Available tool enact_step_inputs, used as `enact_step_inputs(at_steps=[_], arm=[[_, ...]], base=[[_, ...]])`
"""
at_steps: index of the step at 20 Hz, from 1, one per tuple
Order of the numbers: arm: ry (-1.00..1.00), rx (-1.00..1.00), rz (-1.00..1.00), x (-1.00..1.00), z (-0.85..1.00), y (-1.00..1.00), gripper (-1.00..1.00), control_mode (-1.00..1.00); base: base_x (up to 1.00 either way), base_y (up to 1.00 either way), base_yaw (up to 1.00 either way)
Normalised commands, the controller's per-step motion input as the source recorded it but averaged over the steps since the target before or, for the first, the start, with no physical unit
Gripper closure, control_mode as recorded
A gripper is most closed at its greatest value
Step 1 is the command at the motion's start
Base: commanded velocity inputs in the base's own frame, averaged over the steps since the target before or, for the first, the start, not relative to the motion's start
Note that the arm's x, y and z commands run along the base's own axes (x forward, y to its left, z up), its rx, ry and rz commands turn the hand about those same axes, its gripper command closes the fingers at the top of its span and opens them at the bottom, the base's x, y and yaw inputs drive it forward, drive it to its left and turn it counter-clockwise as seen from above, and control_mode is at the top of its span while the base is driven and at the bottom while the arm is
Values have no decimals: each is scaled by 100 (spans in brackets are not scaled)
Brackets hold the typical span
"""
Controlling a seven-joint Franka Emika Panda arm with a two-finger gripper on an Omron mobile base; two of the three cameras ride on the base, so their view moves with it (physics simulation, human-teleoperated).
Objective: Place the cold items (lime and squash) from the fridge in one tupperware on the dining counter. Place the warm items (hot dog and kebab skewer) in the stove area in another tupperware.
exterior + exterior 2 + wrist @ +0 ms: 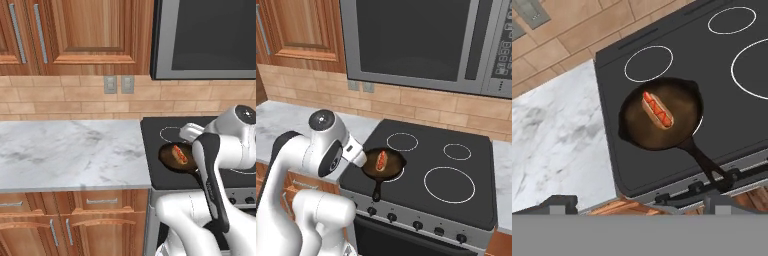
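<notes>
Fingers (pixel 637 205) wide apart, empty, hot dog (pixel 657 110) ahead

Table (pixel 65 150): polished white-grey marble, smooth. Stove top (pixel 456 175): flat black glass, matt sheen. Pan (pixel 662 117): dark cast iron, dull brown inside. Cabinets (pixel 75 30): varnished wood, brushed metal handles. Backsplash (pixel 60 97): tan tile, matt. Microwave (pixel 421 40): grey metal frame, dark glass door.

Counts, seen from beside the stove:

- hot dog (pixel 657 110): 1, lying in the pan, ahead of the fingertips (pixel 561 202).
- pan (pixel 643 131): 1, dark.
- burner rings on the stovetop (pixel 476 200): 4, one under the pan.
- stove knobs (pixel 417 225): 5 along the front.
- wall outlets (pixel 119 84): 2, side by side.
- microwave (pixel 421 40): 1.
</notes>
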Motion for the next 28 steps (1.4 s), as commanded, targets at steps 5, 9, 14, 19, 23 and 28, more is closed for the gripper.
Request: enact_step_inputs(at_steps=[5,9,14,19,23,28], arm=[[20,-9,2,10,0,-51,-100,-100],[33,-8,8,30,-1,-22,-100,-100],[24,-3,12,52,-24,-2,-100,-100],[10,0,14,46,-48,0,-100,-100],[-7,0,9,23,-60,0,-100,-100],[-15,-1,8,24,-58,0,-100,-100]], base=[[0,0,0],[0,0,0],[0,0,0],[0,0,0],[0,0,0],[0,0,0]])
